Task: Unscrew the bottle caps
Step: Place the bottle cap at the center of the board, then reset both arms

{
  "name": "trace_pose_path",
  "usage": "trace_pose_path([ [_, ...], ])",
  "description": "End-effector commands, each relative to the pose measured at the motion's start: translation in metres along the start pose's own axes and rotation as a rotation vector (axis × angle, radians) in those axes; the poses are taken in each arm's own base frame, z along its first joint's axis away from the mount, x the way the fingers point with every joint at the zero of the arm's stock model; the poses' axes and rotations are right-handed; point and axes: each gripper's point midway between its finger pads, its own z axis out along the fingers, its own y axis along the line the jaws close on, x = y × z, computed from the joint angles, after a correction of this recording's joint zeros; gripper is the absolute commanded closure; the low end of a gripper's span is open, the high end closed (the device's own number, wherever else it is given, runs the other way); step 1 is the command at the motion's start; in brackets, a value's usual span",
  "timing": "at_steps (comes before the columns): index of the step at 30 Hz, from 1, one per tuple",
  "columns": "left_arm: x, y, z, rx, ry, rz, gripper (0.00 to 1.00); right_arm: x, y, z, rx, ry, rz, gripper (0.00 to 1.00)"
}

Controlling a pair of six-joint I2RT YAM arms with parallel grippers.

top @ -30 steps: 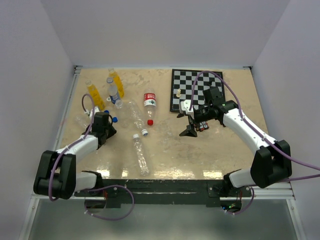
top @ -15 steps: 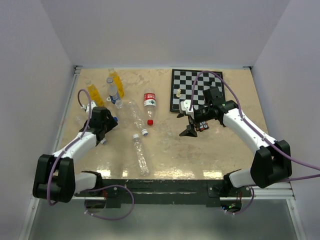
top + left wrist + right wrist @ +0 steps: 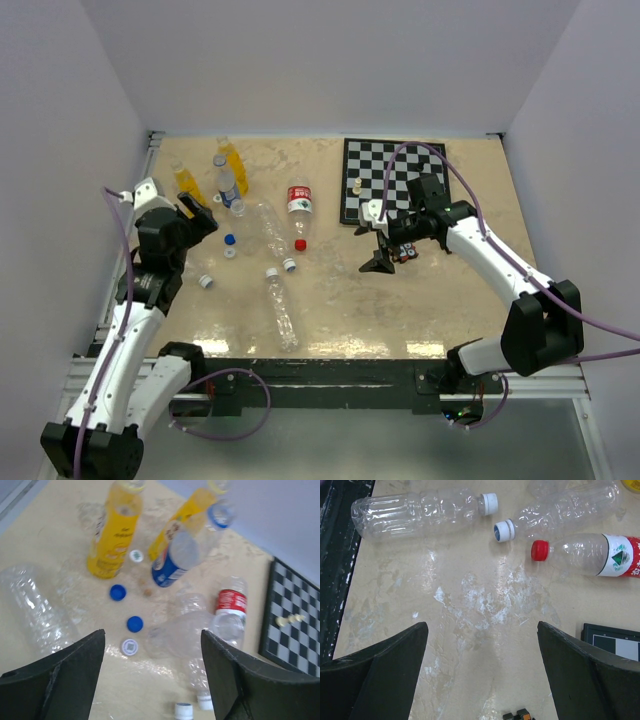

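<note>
Evidently light, thin-walled and slippery, the bottles (image 3: 232,162) crowd the upper left of the desk (image 3: 440,310), ribbed caps (image 3: 229,240) best pinched by the rim, while my left gripper (image 3: 152,632) and right gripper (image 3: 481,625) hover open, empty.

The tabletop (image 3: 470,645) is finished in glossy, mottled beige. Thin, crinkled transparent plastic is seen in the clear bottles (image 3: 415,515), ribbed plastic in the caps (image 3: 489,503).

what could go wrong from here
1. The open left tool hangs over a crowded patch. Lowering it could topple the orange bottle, which looks uncapped and may spill.
2. Loose blue caps lie beneath it and could be swept away.
3. The red-capped bottle lies on its side and might roll when twisted.
</note>
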Motion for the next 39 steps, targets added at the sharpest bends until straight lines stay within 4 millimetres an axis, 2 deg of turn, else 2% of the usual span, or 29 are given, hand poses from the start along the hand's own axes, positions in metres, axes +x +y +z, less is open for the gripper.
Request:
trace_pose_path([
  [1,-0.033,-0.061,-0.04,0.339,-0.014,0.167,0.17,-0.021,-0.008,-0.014,0.041,-0.03,-0.064,0.06],
  [4,-0.039,-0.084,-0.059,0.469,0.003,0.22,0.14,-0.021,-0.011,-0.019,0.058,-0.03,-0.062,0.06],
  [7,-0.041,-0.096,-0.072,0.551,0.011,0.257,0.11,-0.021,-0.014,-0.027,0.079,-0.034,-0.062,0.06],
  [9,-0.042,-0.097,-0.077,0.568,0.005,0.272,0.1,-0.024,-0.017,-0.034,0.1,-0.041,-0.057,0.06],
  [12,-0.043,-0.093,-0.081,0.567,-0.009,0.294,0.08,-0.031,-0.025,-0.05,0.16,-0.056,-0.035,0.06],
  [17,-0.043,-0.086,-0.084,0.545,-0.021,0.325,0.07,-0.05,-0.045,-0.083,0.357,-0.054,0.009,0.04],
  [22,-0.044,-0.08,-0.086,0.524,-0.035,0.354,0.06,-0.077,-0.063,-0.121,0.606,-0.064,0.066,0.02],
  [30,-0.042,-0.067,-0.085,0.479,-0.057,0.375,0.0,-0.125,-0.082,-0.183,0.942,-0.208,0.23,0.02],
  [33,-0.043,-0.063,-0.087,0.462,-0.069,0.368,0.0,-0.136,-0.084,-0.2,1.019,-0.253,0.285,0.02],
  [35,-0.044,-0.062,-0.089,0.462,-0.077,0.37,0.0,-0.144,-0.079,-0.209,1.019,-0.252,0.254,0.02],
  [39,-0.045,-0.06,-0.092,0.46,-0.082,0.375,0.0,-0.152,-0.067,-0.209,0.944,-0.208,0.164,0.02],
])
